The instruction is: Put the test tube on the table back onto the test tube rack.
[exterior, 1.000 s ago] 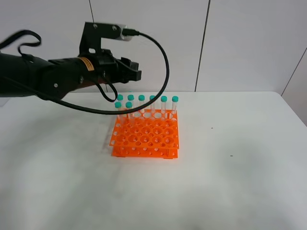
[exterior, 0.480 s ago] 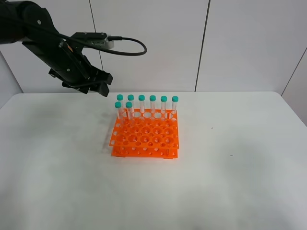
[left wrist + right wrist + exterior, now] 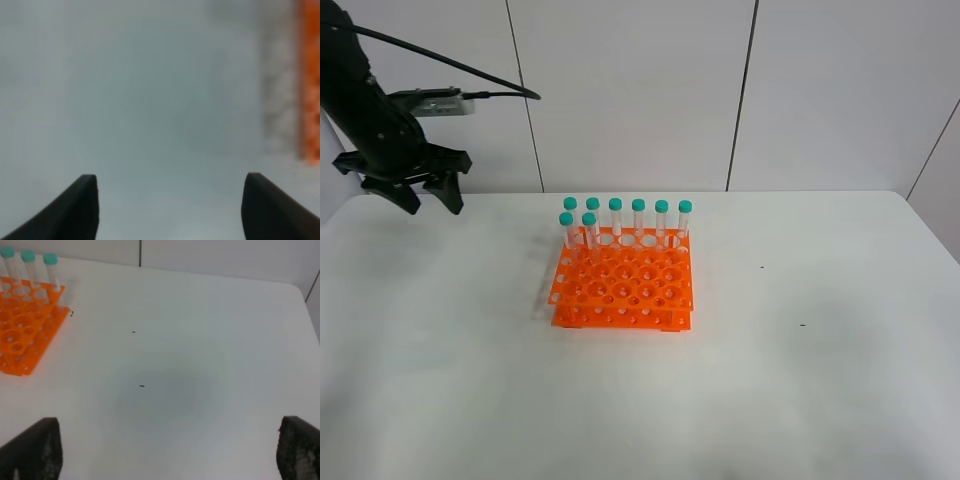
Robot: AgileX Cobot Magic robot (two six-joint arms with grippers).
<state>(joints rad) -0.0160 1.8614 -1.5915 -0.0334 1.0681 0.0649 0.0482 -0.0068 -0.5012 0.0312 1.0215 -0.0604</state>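
Observation:
The orange test tube rack (image 3: 623,285) stands mid-table on the white table (image 3: 800,380). Several clear test tubes with teal caps (image 3: 638,220) stand upright along its back rows. No tube lies on the table in any view. My left gripper (image 3: 430,203) hangs open and empty above the table's back left corner, well left of the rack. In the left wrist view the gripper (image 3: 170,210) has its fingers wide apart over bare table, with the rack (image 3: 310,80) as a blur at the edge. My right gripper (image 3: 165,450) is open and empty. The rack (image 3: 22,335) and three tubes (image 3: 28,267) show far off in the right wrist view.
Panelled white walls (image 3: 740,90) stand behind the table. A black cable (image 3: 490,85) trails from the left arm. Small dark specks (image 3: 142,386) mark the table right of the rack. The table's right edge (image 3: 930,230) lies far from the rack.
The left arm has swung from just behind the rack's tubes far to the left, to the table's back left corner. The rack and tubes have not moved.

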